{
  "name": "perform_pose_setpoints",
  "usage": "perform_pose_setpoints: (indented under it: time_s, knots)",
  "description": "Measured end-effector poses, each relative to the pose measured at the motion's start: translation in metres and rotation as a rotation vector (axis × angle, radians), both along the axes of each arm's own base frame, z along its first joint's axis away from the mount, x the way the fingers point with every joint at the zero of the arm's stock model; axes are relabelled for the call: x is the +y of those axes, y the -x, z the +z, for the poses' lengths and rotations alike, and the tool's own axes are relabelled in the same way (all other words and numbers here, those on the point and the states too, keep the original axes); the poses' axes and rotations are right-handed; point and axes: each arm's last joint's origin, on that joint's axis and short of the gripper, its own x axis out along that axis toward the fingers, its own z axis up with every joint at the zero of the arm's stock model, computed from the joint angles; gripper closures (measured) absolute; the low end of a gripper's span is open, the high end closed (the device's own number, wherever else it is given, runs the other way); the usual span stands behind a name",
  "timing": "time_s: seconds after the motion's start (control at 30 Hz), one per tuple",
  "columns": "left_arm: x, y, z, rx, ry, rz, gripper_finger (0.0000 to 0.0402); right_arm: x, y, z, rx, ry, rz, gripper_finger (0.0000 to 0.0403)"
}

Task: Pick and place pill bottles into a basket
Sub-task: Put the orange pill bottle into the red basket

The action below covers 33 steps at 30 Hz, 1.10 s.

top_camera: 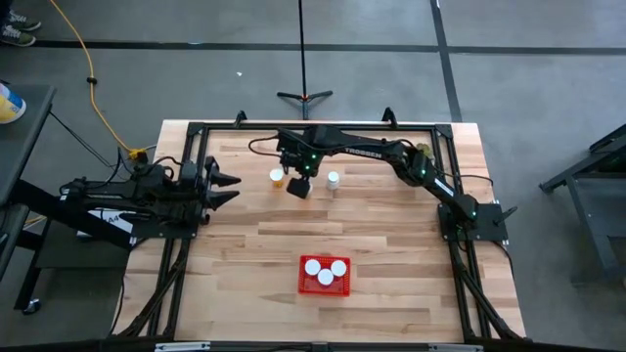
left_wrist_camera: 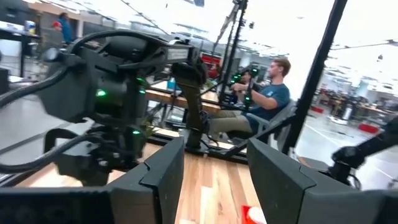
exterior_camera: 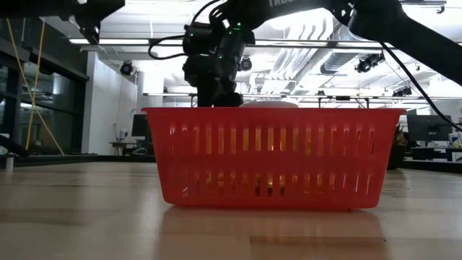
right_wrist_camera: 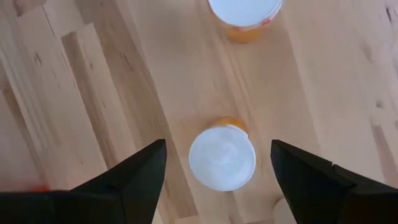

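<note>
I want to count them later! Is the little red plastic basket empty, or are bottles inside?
Not empty. The red meshed plastic basket holds three orange pill bottles with round white caps, seen from above.

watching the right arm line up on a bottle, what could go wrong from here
1. The right hand hangs open above one upright pill bottle; its fingers straddle the cap, so a slightly skewed descent could tip it.
2. A second bottle stands near on the table; the hand might nudge it.
3. The basket already shows three white caps, leaving less room, so a drop could land on a cap and bounce out.

The left hand waits at the table's left edge.
</note>
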Motion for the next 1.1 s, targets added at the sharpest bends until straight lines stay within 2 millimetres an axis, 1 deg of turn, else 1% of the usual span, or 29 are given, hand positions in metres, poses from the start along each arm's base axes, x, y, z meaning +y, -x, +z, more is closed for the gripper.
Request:
perform_pose_setpoints:
  time_s: [0.1,0.2,0.33,0.5,0.63,0.73,0.9,0.97,1.1]
  knots:
    - [-0.001,0.000,0.000,0.000,-0.004,-0.029,0.0190,0.001,0.001,0.000,0.021,-0.032,-0.056,0.0123]
    - [-0.001,0.000,0.000,0.000,-0.006,-0.051,0.0190,0.004,0.005,-0.002,0.075,-0.046,-0.067,0.0114]
    - [-0.002,0.000,0.000,-0.001,0.006,-0.057,0.0190,0.011,0.009,-0.003,0.142,0.012,-0.087,0.0087]
    - [-0.002,0.000,0.000,0.000,0.006,-0.057,0.0190,0.016,0.008,-0.003,0.155,0.044,-0.082,0.0046]
    - [-0.002,0.000,0.000,0.003,0.006,-0.059,0.0190,0.017,0.008,-0.003,0.154,0.052,-0.088,0.0037]
    - [-0.002,0.000,0.000,0.003,0.004,-0.073,0.0190,0.016,0.004,-0.011,0.154,0.034,-0.100,0.0036]
    - [-0.003,0.000,0.000,0.003,0.000,-0.097,0.0190,0.017,-0.004,-0.040,0.202,0.016,-0.095,0.0035]
    - [-0.003,0.000,0.000,0.003,0.000,-0.097,0.0190,0.019,-0.005,-0.043,0.207,0.019,-0.090,0.0035]
    - [-0.003,0.000,0.000,0.003,0.000,-0.097,0.0190,0.018,-0.008,-0.043,0.178,0.025,-0.090,0.0036]
